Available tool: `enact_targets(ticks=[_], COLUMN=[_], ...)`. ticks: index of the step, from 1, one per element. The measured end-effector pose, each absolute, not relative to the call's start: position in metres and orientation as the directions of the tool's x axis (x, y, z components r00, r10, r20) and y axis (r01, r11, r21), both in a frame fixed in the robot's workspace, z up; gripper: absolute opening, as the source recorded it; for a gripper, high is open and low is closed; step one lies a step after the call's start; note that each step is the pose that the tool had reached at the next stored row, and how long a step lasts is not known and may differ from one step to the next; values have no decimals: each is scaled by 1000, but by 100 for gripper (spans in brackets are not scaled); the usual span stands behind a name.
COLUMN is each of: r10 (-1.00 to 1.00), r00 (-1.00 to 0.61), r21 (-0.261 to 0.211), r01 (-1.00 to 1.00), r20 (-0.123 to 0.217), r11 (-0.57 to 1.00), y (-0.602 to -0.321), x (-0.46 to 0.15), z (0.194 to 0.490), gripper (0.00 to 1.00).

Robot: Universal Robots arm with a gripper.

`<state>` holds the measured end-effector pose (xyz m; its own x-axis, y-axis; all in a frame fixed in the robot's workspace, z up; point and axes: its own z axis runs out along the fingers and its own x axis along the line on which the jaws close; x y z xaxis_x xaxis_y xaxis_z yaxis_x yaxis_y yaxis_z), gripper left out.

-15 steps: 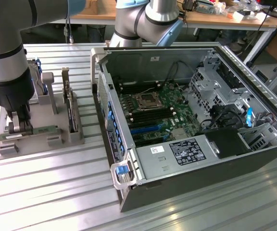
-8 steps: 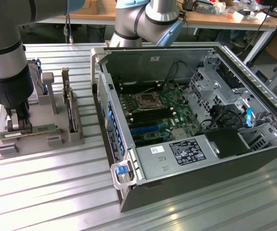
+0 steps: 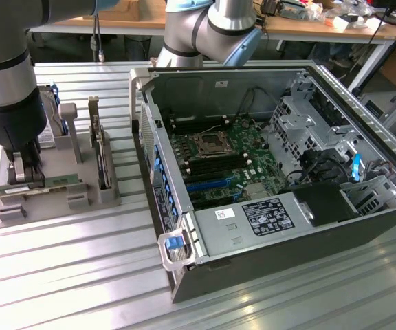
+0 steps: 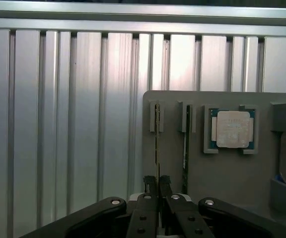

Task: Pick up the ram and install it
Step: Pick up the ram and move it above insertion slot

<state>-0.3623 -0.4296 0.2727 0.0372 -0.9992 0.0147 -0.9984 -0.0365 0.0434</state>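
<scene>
Black two-finger gripper (image 4: 157, 181) is brought nearly shut. Its jaws are pinched on the top edge of the long thin green circuit-board ram stick (image 4: 157, 141), so a grip on it is made. The ram stick is held on edge above the slot nearest the outer edge of the flat grey plastic holder block (image 4: 222, 173). Its far end is clear of the slot's end posts, so it is judged already lifted out.

A second green stick of the same kind (image 4: 186, 144) is stood in the next slot, just beside and parallel, untouched. A small square silver processor chip (image 4: 232, 129) is seated in its pocket further in on the block. A dark expansion card with metal bracket (image 3: 103, 155) is stood at the block's edge facing the case.

The block is set on the ribbed aluminium table (image 3: 81, 275), towards the exterior view's left. The open grey metal computer case (image 3: 363, 227) is laid beside it, well apart from the gripper, with the green motherboard (image 3: 253, 158) exposed. The memory slots look empty.

Progress is judged early: the grasp and lift-out are done, while carry and seating in the motherboard are not yet done.
</scene>
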Motion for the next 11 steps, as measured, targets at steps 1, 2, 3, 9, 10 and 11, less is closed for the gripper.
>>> enact_targets(ticks=[1,2,3,9,10,11], r10=[-999,-999,-999,-999,-999,-999], r00=[37,37,37,37,37,37], r21=[43,43,43,43,43,44], r01=[-998,-998,-998,-998,-998,-998], r20=[15,15,15,15,15,15], r11=[-37,-36,-37,-37,-37,-37], y=[-430,-430,-430,-430,-430,-430], x=[-362,-362,-362,-362,-362,-362], z=[273,275,277,285,286,287], gripper=[13,13,13,13,13,13])
